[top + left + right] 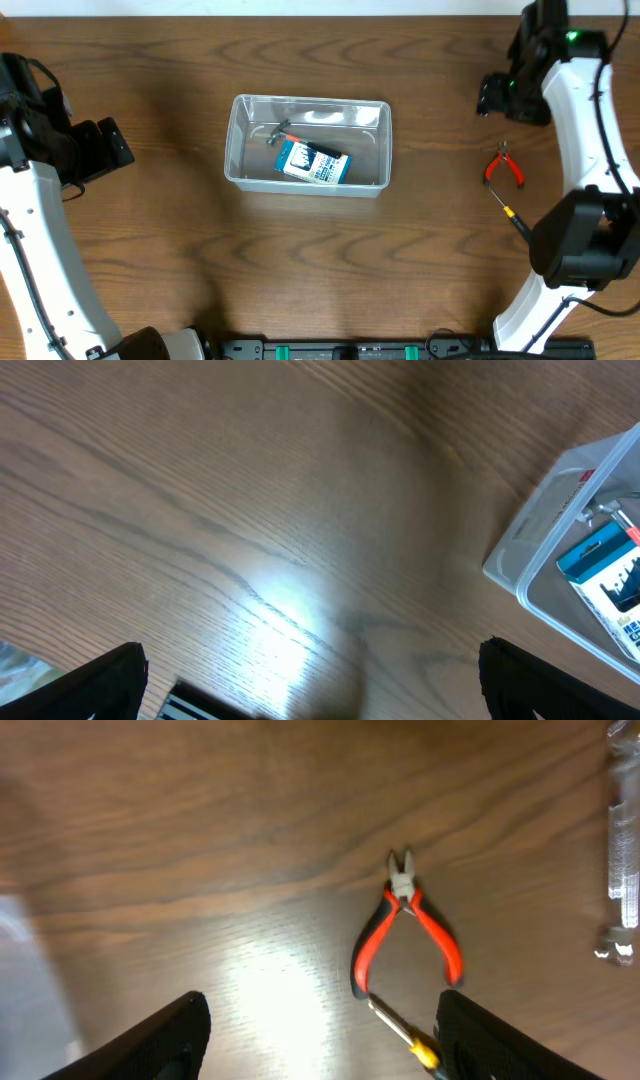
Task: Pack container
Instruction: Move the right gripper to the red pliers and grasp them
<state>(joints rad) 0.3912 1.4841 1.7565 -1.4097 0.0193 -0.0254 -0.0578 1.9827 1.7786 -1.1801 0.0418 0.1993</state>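
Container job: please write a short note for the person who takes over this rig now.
Left gripper: open, empty, over bare table to the left of the container.
Right gripper: open, empty, above the red-handled pliers.
Done: a blue-and-white box and a small metal tool lie inside the container.
To do: the pliers and a thin yellow-and-black tool beside them are on the table at the right, not yet packed.
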